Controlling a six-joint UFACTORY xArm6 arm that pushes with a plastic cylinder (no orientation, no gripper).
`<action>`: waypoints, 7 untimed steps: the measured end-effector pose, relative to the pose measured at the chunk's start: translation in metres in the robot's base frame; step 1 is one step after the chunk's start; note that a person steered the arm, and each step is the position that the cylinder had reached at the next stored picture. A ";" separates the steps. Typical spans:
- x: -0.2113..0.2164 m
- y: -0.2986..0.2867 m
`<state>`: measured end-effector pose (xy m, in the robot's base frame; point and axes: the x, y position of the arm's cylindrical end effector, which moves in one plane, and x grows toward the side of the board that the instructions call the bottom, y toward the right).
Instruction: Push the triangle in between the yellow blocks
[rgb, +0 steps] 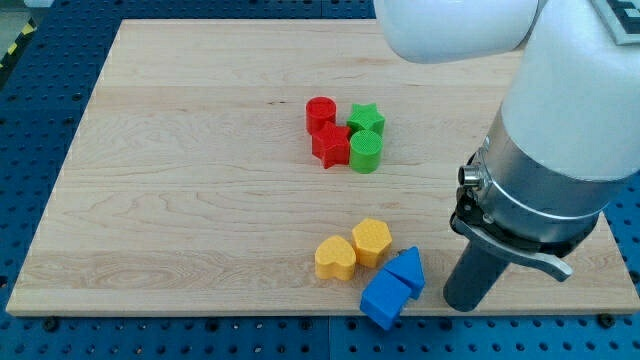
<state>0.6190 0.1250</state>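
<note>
Blue triangle (407, 268) lying at the desk's (180, 200) bottom edge, touching the yellow hexagon (371, 241) beside the yellow heart (335, 258), a blue block (384, 297) against its lower side; my tip (462, 303), a bare rod without jaws, stands just right, seemingly placed for a leftward push.

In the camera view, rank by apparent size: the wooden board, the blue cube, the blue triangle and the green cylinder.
1. wooden board
2. blue cube
3. blue triangle and green cylinder: look alike; the triangle may sit nearer the camera, so unranked.
</note>
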 end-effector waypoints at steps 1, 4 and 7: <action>-0.001 -0.004; -0.001 -0.048; -0.007 -0.063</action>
